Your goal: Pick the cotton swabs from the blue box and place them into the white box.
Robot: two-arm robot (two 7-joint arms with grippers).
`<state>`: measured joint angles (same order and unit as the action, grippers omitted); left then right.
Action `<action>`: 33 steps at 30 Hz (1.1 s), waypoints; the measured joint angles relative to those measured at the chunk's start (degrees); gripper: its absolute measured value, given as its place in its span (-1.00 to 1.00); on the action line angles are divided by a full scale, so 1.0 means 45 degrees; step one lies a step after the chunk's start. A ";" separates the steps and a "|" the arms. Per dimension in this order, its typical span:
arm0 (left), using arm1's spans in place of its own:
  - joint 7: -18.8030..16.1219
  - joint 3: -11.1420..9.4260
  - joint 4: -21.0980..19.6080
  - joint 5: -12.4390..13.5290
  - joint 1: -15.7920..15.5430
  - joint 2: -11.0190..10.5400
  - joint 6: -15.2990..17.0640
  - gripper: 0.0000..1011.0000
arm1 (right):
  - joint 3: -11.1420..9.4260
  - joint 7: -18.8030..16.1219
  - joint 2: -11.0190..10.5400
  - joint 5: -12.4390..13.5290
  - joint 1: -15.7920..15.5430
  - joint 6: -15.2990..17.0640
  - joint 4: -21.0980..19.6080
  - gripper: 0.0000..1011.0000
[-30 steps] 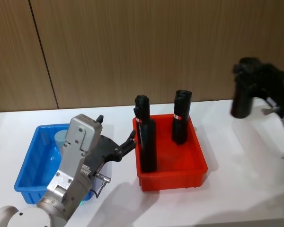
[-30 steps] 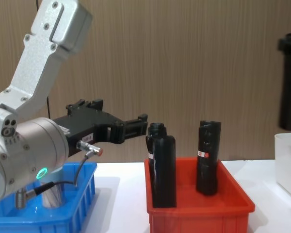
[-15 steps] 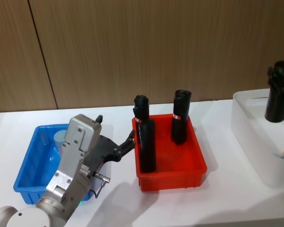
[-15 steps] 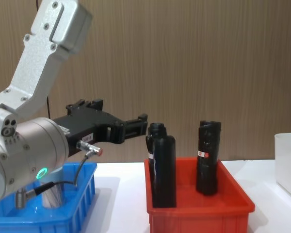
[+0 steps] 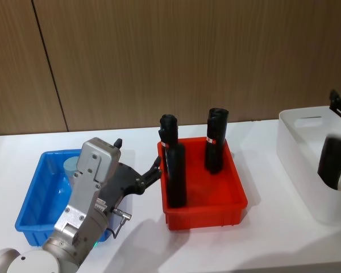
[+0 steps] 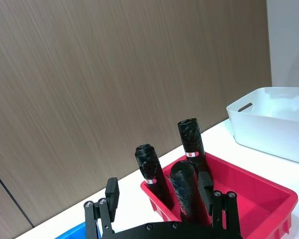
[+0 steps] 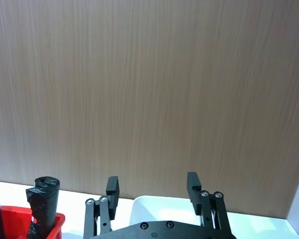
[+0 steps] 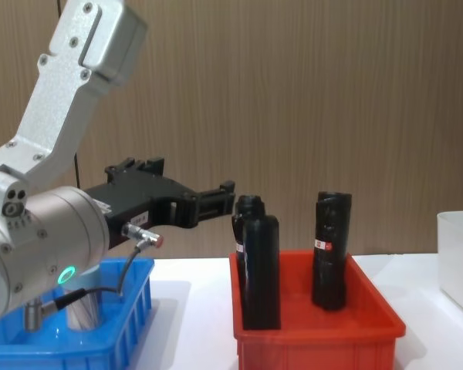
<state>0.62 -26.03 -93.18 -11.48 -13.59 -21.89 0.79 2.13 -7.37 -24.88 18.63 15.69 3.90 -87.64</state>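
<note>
The head view shows a pale-blue-lidded clear swab jar (image 5: 73, 165) in the shallow blue plastic bin (image 5: 31, 205). The empty left gripper (image 6: 162, 196) and right gripper (image 7: 152, 191) gape wide, the latter over the translucent white container (image 5: 298, 156).

Tall black bottles (image 5: 176, 170) in the red bin (image 5: 203, 213) stand between both boxes.

White desk (image 5: 273, 239); on it, left to right: blue box (image 5: 31, 202), red bin (image 5: 207, 207) at centre, white box (image 5: 301, 170) at right edge, each well apart.
</note>
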 joint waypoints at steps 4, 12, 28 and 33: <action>0.0000 0.0000 0.0000 0.0000 0.0000 0.0000 0.0000 0.99 | -0.0045 0.0001 -0.0023 0.0013 -0.0011 -0.0039 0.0077 0.86; 0.0000 0.0000 0.0000 0.0000 0.0000 0.0000 0.0000 0.99 | -0.0121 -0.0002 -0.0050 0.0057 -0.0063 -0.0148 0.0120 0.98; 0.0000 0.0000 0.0000 0.0000 0.0000 0.0000 0.0000 0.99 | -0.0182 -0.0042 -0.0074 0.0075 -0.0134 -0.0238 0.0086 0.98; 0.0000 0.0000 0.0000 0.0000 0.0000 0.0000 0.0000 0.99 | -0.0188 -0.0050 -0.0079 0.0075 -0.0141 -0.0249 0.0078 0.98</action>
<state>0.62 -26.03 -93.18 -11.48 -13.59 -21.89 0.79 1.28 -7.60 -25.24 18.97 15.05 2.78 -87.29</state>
